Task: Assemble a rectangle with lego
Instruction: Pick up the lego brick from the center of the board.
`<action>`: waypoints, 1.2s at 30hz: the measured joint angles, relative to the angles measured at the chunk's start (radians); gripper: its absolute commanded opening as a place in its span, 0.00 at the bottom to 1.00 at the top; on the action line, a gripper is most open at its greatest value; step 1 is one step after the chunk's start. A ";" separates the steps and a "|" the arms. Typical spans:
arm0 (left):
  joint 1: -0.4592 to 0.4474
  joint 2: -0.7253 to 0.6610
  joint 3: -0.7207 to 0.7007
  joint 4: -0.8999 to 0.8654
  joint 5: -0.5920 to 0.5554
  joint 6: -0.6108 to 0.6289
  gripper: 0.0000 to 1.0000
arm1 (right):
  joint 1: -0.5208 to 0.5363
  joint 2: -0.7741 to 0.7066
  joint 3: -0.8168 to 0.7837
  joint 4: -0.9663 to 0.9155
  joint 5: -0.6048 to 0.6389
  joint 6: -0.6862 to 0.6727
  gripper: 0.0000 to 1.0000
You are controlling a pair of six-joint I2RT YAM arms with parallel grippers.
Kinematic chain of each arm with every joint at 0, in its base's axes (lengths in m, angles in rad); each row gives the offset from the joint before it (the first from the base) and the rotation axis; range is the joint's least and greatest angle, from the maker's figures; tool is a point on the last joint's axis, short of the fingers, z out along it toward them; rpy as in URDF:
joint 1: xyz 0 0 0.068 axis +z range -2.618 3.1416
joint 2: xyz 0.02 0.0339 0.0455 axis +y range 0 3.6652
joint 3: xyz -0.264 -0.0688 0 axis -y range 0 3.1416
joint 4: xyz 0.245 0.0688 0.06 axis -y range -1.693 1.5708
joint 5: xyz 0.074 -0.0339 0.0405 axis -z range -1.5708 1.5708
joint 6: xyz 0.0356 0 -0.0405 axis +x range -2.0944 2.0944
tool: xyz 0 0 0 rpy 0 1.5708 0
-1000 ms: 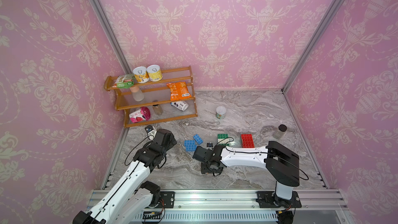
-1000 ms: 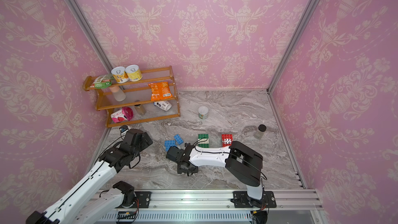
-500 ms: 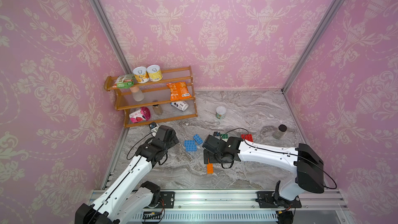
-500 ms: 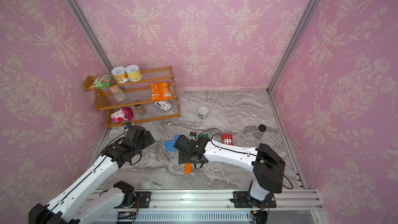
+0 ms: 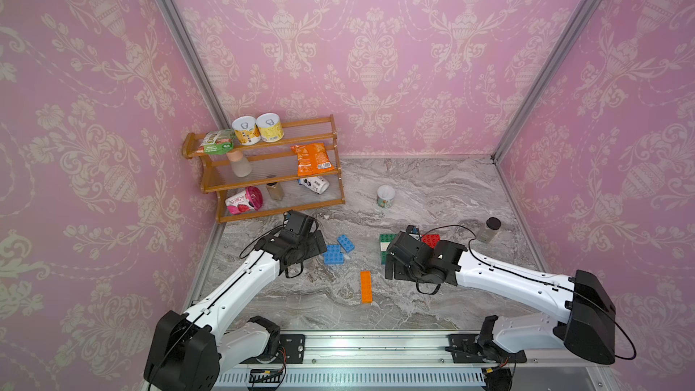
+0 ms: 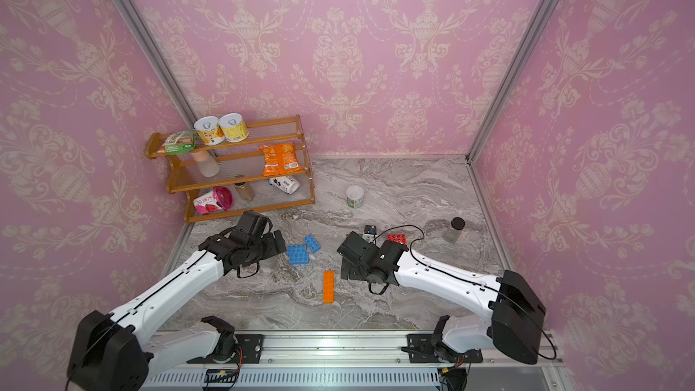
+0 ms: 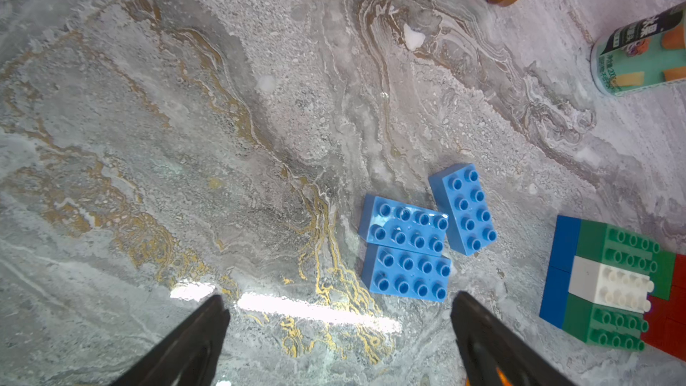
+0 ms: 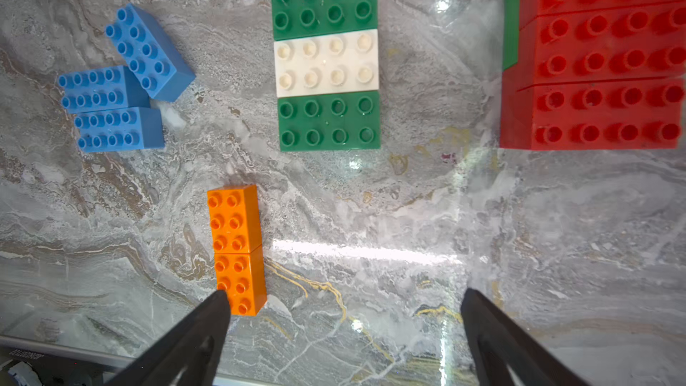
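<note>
1. Lying on the desk (image 5: 432, 182) in both top views, an orange lego strip (image 5: 366, 286) is flanked by blue bricks (image 5: 333, 255) left and a green-white block (image 5: 384, 240) right.
2. Left wrist: the left jaws are seen released, empty.
3. Right wrist: the right jaws are seen released, empty.

The marbled counter (image 5: 432, 189) carried an orange strip (image 5: 366, 287) near its front. Behind that strip to the left lay three blue bricks (image 5: 334, 253); behind it to the right, a green-and-white block (image 8: 326, 57), then a red block (image 5: 430, 239). Farther back stood a rack (image 5: 282, 210), a cup (image 5: 386, 196) and a jar (image 5: 489, 230).
</note>
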 measured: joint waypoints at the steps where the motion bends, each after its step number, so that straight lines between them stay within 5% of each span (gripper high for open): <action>1: -0.010 0.016 0.001 0.002 0.006 0.003 0.96 | -0.007 -0.010 -0.008 -0.001 0.002 0.000 1.00; 12: -0.159 0.250 0.109 0.000 0.014 0.040 0.88 | -0.038 -0.053 -0.057 0.008 0.012 0.011 1.00; 36: -0.209 0.453 0.188 0.002 -0.022 0.040 0.85 | -0.045 -0.087 -0.133 0.084 0.008 0.030 1.00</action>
